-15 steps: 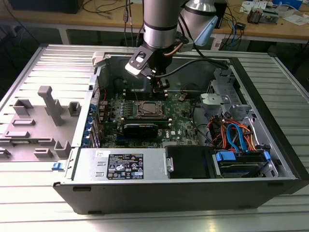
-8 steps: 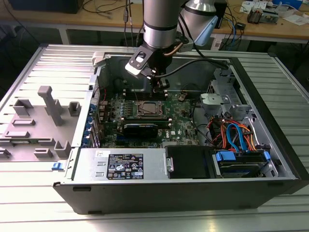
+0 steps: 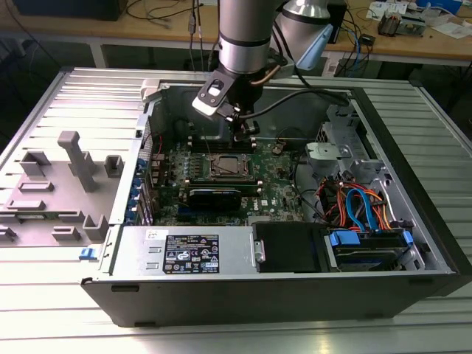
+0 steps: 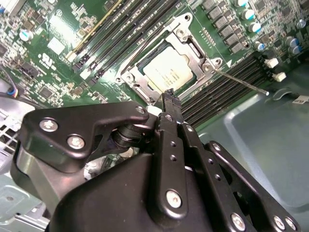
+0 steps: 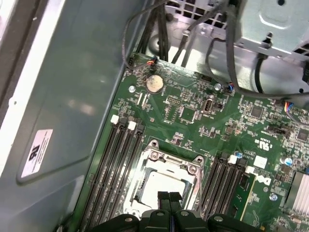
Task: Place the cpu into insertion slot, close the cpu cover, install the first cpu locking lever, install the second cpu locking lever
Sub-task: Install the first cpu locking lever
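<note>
The cpu (image 4: 166,72) sits down in the insertion slot (image 3: 212,169), its pale metal top showing through the window of the cpu cover (image 4: 197,50), which lies flat over it. From one corner of the socket a thin metal lever (image 4: 241,82) juts out at a slant across the black memory slots (image 5: 113,174).

The gripper (image 4: 169,96) hangs close over the socket's edge, its fingers clenched together with nothing between them. In the exterior view it hovers at about one o'clock of the socket.

Green motherboard (image 5: 193,121) spreads all round, with a coin battery (image 5: 154,83) near the case wall. The board lies inside an open computer case (image 3: 221,295) laid on its side. At about six o'clock of the socket is the grey power supply (image 3: 192,254) with its label, and at four o'clock a tangle of blue and orange cables (image 3: 361,206).

The case rests on a ribbed metal desk (image 3: 221,335). At nine o'clock of the case stands a grey fixture tray (image 3: 66,184) with upright blocks. Beyond, at twelve o'clock, wooden benches (image 3: 147,29) run along the back of the room, strewn with wires.
</note>
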Robot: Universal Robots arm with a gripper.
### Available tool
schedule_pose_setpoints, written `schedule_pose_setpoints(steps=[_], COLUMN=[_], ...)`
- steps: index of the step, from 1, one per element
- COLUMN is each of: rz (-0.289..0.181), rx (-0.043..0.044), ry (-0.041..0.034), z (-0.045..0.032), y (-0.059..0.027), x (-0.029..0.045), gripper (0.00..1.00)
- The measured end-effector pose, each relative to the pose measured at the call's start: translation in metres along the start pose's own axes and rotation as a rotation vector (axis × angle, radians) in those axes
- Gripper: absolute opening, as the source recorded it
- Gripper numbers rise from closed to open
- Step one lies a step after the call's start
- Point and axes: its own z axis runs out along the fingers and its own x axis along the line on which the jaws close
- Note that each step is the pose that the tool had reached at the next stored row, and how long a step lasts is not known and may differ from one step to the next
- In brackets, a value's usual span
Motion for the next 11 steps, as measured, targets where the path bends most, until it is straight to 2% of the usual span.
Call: schedule_pose_setpoints(steps=[4,11], rz=[-0.006,-0.006], rx=[0.0002,0.0002], ry=[0.0001,0.0001], z=[-0.0035,-0.0173], y=[-0.0002,0.0], x=[0.0001,0.0005], gripper=[0.11,0.11])
